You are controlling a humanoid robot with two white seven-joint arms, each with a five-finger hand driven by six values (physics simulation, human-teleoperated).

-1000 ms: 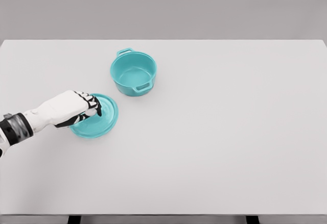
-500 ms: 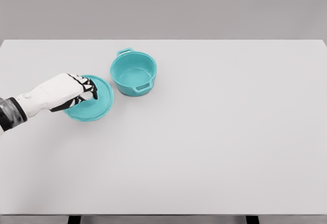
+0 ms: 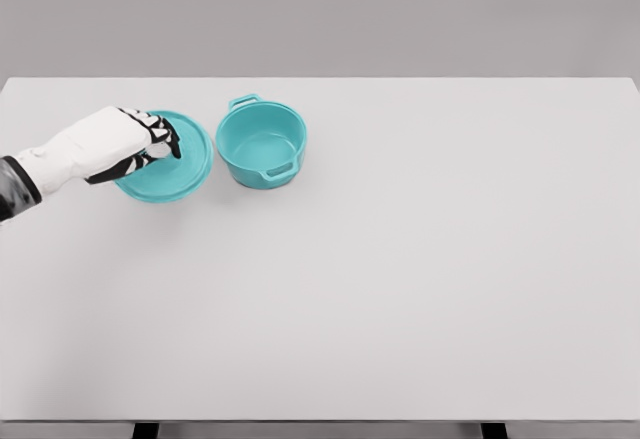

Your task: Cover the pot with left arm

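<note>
A teal pot (image 3: 262,143) with two side handles stands uncovered on the white table (image 3: 420,259), left of centre near the back. Its round teal lid (image 3: 178,164) hangs just left of the pot, lifted off the table and tilted. My left hand (image 3: 155,146) comes in from the left edge and is shut on the lid's knob, which its fingers hide. The lid's right rim sits close to the pot's left wall, without overlapping it. The right arm is out of view.
My left hand has lifted the lid from the table and carried it up and back, from in front of the pot to level with it on its left.
</note>
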